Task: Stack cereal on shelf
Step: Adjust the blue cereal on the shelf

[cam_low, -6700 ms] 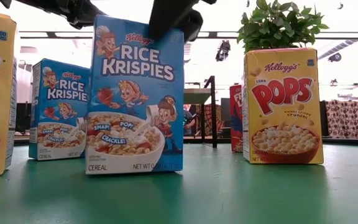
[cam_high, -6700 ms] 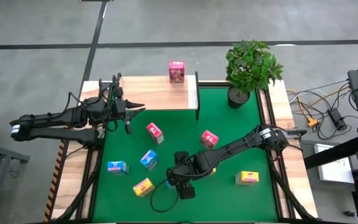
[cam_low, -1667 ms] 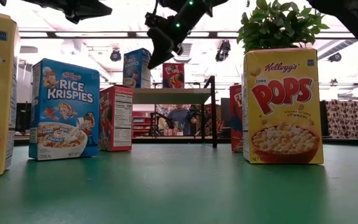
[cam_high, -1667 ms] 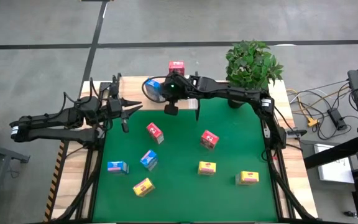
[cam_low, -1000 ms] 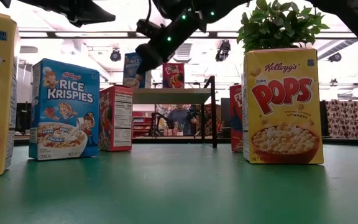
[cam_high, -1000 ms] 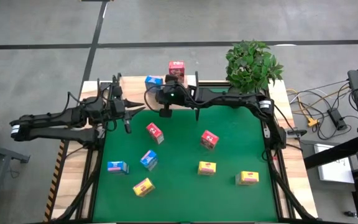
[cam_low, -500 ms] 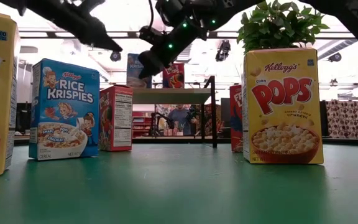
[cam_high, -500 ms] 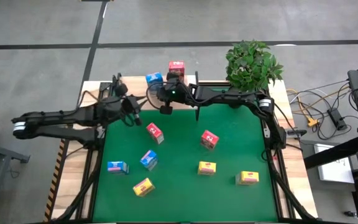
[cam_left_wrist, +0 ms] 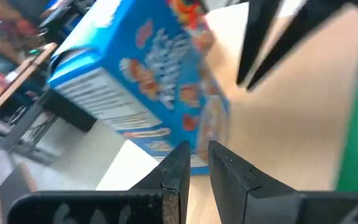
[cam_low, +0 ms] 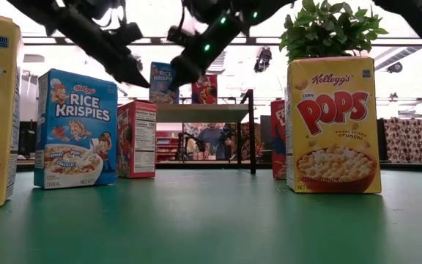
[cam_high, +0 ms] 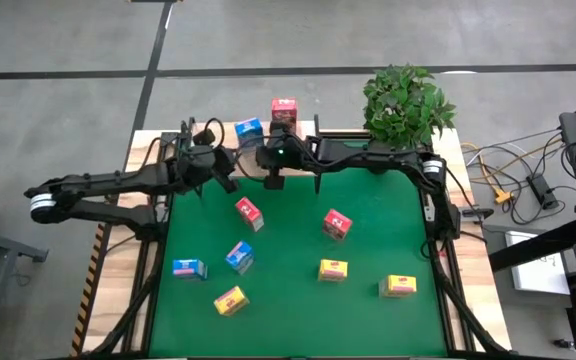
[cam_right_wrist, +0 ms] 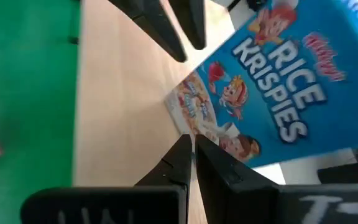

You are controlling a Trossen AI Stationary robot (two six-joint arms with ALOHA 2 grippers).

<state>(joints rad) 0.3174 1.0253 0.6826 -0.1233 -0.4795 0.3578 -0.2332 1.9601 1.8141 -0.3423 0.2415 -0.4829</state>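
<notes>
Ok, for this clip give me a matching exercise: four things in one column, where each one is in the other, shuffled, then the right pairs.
Things:
1. blue box
2. pink-red box
3. potted plant
4. left gripper

Places:
A. at the table's far right corner
B. on the shelf, at its far edge beside the right end
C. over the shelf, just left of the right gripper
D. on the shelf, between the two grippers and the far edge

Pairs: 1-D, 2-B, 3-A, 4-C

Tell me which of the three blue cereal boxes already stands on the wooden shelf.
The blue box beside the pink-red box on the shelf. The other two blue boxes remain on the green mat.
</notes>
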